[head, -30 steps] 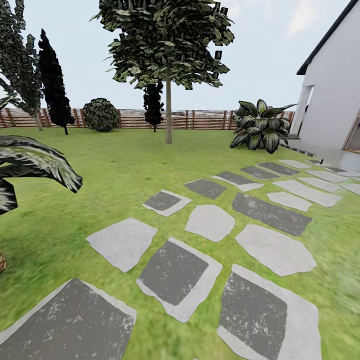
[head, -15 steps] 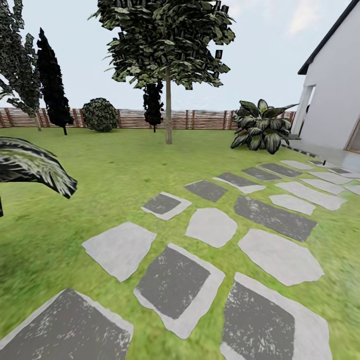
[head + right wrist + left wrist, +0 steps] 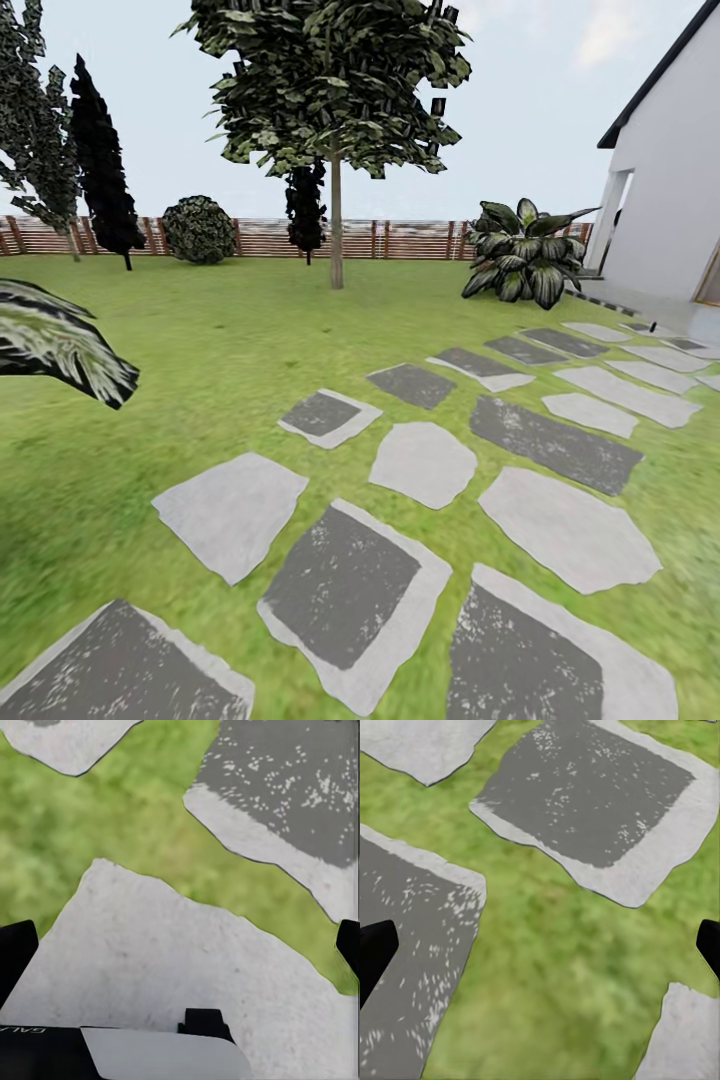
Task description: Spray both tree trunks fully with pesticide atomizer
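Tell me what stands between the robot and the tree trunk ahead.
Nothing visible blocks the way. Open lawn and flat stepping stones lie before the tree trunk. The palm frond hangs off to the left, and the leafy plant stands to the right, both off the direct line.

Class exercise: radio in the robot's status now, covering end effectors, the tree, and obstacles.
Both end effectors open, empty, over paving stones. Tree ahead across lawn, trunk bare. Palm frond at left.
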